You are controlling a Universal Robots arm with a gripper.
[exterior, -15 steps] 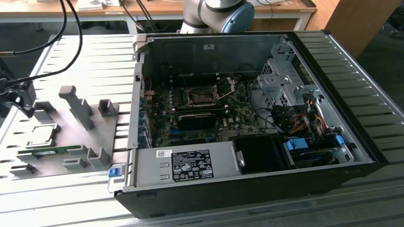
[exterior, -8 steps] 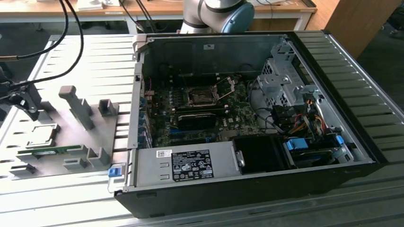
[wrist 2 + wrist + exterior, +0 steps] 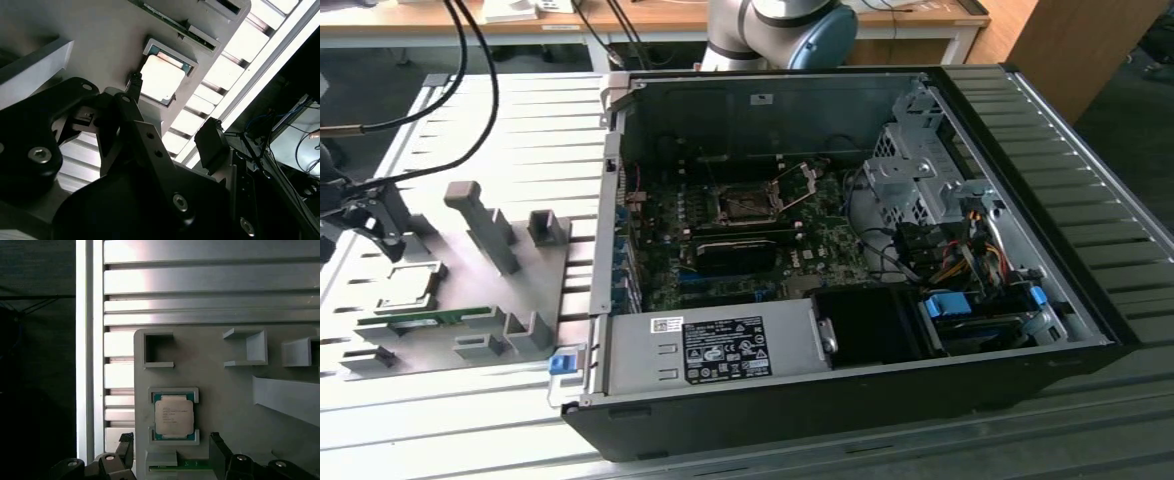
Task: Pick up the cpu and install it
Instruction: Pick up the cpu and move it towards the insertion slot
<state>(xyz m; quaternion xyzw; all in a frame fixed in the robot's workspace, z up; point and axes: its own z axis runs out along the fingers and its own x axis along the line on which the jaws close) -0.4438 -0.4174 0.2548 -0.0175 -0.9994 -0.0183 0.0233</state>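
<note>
— How far along is the task?

— At the beginning, I judge. The cpu [image 3: 173,415] lies flat in its square nest on the grey fixture plate [image 3: 225,390], which sits on the slatted tabletop [image 3: 200,280]. It is not yet lifted, so the pick-up and the whole installing are left.

— And the claw?

— The claw [image 3: 171,439] is spread and holds nothing. In the first wrist view I see one of its fingers [image 3: 218,445] on each side of the nest. They are near the cpu but apart from it, as far as I can tell.

— What does the exterior view give you?

— The goal. The open computer case [image 3: 761,115] stands to the exterior view's right of the plate. On the motherboard [image 3: 720,270] the socket [image 3: 750,205] shows a dark centre, so I judge it is empty. The wrist views give me the close work: the silvery top of the cpu and the green memory stick [image 3: 192,465] just beside its nest. The second wrist view looks along the black fingers toward the cpu.
</note>
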